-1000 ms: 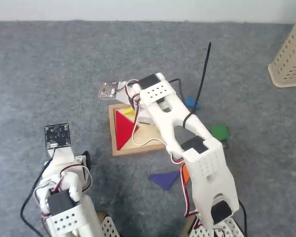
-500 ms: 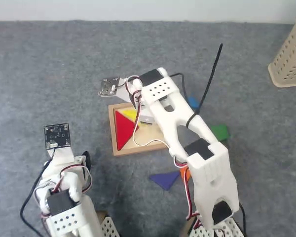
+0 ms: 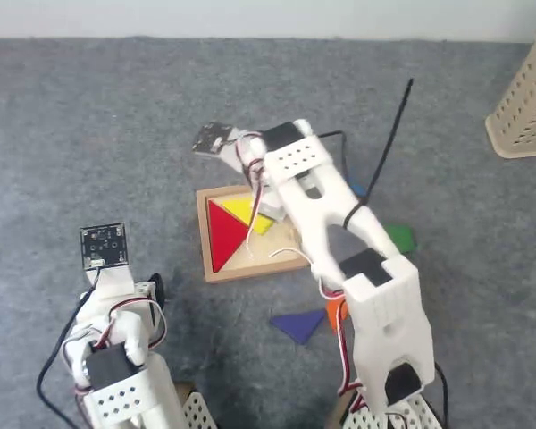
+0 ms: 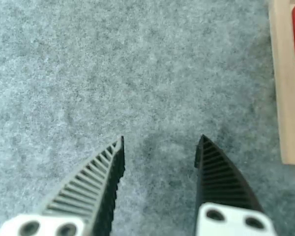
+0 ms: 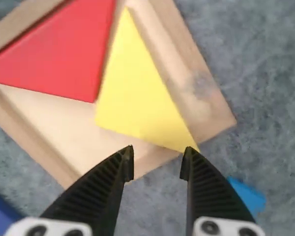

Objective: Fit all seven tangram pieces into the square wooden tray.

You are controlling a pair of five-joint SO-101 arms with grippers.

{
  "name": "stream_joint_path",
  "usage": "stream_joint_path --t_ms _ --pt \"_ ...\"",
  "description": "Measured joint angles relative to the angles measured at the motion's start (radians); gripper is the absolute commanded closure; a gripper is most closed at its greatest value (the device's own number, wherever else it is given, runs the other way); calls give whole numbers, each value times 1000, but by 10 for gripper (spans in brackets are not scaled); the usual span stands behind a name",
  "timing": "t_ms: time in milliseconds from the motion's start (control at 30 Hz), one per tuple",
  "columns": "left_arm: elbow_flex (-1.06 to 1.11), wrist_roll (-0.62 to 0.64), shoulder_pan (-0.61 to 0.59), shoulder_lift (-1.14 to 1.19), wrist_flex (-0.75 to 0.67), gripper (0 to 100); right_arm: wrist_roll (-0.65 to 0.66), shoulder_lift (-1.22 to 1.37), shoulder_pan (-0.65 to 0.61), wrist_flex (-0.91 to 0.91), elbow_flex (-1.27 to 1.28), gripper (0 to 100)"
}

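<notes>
Two pieces lie in the wooden tray (image 3: 203,239): a red triangle (image 3: 221,237) on its 9 o'clock side and a yellow triangle (image 3: 241,212) toward 12 o'clock, the two meeting along one edge. In the right wrist view one corner of the yellow triangle looks to rest on the tray's rim rather than flat inside. The right gripper (image 5: 157,153) hangs just over that corner, jaws a little apart and gripping nothing, with a blue piece (image 5: 247,195) on the grey carpet (image 3: 89,134) just beyond the tray. Seen from above, a purple triangle (image 3: 299,323) lies at 5 o'clock from the tray. An orange piece (image 3: 337,311) lies just beside it, partly hidden under the right arm (image 3: 375,295), and a green piece (image 3: 398,238) lies at 3 o'clock. The left gripper (image 4: 161,142) sits at about 8 o'clock from the tray over bare carpet, jaws wide apart and empty, the tray's edge near it
</notes>
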Motion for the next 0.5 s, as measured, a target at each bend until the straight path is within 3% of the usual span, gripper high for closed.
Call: stream_joint_path --t_ms 300,500 --pt "0 0 0 0 0 775 -9 44 38 -75 14 843" --pt "0 0 0 0 0 775 -94 54 40 -158 14 843"
